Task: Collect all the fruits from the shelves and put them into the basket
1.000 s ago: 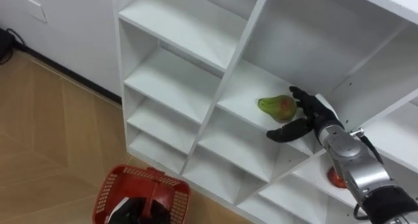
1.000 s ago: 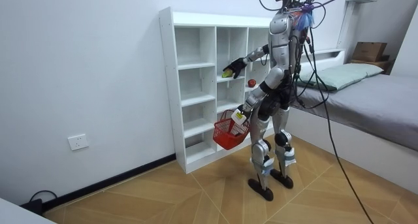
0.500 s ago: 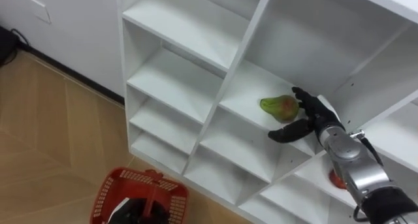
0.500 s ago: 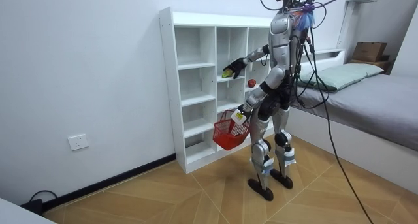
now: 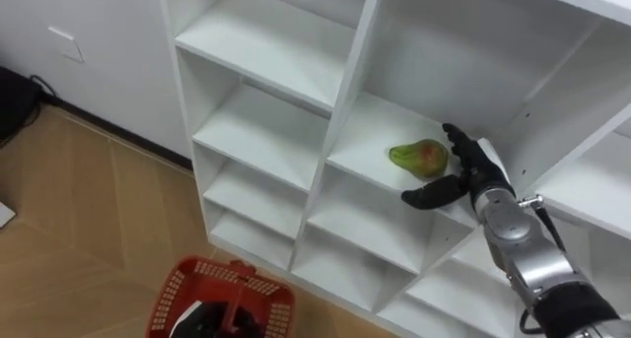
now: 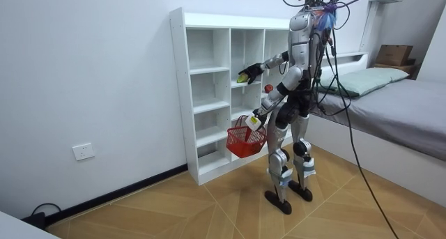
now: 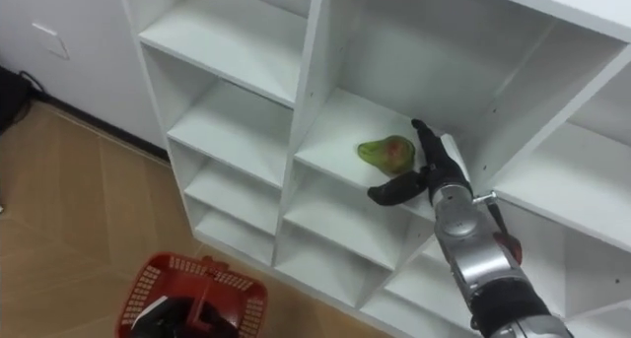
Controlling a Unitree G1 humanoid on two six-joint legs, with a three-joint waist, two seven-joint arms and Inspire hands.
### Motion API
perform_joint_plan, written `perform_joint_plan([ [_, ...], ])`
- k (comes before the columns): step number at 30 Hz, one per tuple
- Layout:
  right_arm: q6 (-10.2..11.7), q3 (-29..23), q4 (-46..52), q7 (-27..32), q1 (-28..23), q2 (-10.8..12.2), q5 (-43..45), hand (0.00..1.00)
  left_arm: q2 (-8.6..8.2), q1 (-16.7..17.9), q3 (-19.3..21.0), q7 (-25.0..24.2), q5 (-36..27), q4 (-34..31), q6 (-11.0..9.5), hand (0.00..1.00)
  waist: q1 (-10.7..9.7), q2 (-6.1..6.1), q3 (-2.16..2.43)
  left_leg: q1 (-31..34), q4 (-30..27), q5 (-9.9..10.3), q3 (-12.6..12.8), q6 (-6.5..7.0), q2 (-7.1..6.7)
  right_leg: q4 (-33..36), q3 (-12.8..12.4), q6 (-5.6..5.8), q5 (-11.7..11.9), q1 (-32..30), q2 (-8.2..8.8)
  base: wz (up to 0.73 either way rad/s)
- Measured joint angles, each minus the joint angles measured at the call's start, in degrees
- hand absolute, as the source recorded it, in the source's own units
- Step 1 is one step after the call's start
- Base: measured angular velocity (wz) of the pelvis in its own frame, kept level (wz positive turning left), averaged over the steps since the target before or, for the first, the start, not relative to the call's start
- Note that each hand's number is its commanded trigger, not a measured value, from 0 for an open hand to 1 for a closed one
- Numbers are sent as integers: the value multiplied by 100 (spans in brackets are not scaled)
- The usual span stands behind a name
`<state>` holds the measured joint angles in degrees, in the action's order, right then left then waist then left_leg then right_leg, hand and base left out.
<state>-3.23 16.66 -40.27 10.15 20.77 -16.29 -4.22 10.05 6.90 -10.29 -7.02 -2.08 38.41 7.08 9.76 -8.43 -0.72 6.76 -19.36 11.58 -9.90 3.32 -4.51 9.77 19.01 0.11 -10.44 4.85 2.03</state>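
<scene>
one pear, not yet gripped

we saw little change over the last second: the view shifted, but our right hand (image 5: 463, 175) stayed just beside the pear (image 5: 420, 158), which still lay on a middle shelf of the closet (image 5: 360, 62). we judged the grasp had not yet started to close. the fingers (image 5: 454, 137) were spread open, thumb in front of the fruit, the others at its right side. our left hand (image 5: 202, 323) was curled round the handle of the red basket (image 5: 227, 271), held low.

The closet (image 5: 348, 82) looks smooth matt white board, the basket (image 5: 212, 271) red plastic mesh, the floor (image 5: 79, 210) wood.
</scene>
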Motion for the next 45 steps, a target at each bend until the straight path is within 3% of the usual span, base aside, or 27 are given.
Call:
perform_joint_plan([
  [11,209,-17,-10,61,0,40,-20,0,-32,3,-22,1,-27,3,-17,100,-122,33,-42,49,-17,-1,-37,4,-14,0,40,0,0,-26,11,2],
  [19,534,5,-272,230,5,157,-47,0,-14,-10,-246,36,-80,4,-83,100,-130,74,-70,-1,3,-4,-23,9,-14,0,-2,0,0,-24,19,-2],
  [28,741,7,-419,306,22,217,-44,0,-25,-48,-419,142,-280,97,-113,100,-129,109,-78,-1,10,-5,-17,10,-13,-1,-10,0,0,-32,18,0],
  [45,679,1,-397,306,153,301,2,0,-50,-179,-568,109,-277,98,-116,100,-132,125,-57,57,8,-15,44,16,-4,16,-12,0,0,-119,37,-2],
])
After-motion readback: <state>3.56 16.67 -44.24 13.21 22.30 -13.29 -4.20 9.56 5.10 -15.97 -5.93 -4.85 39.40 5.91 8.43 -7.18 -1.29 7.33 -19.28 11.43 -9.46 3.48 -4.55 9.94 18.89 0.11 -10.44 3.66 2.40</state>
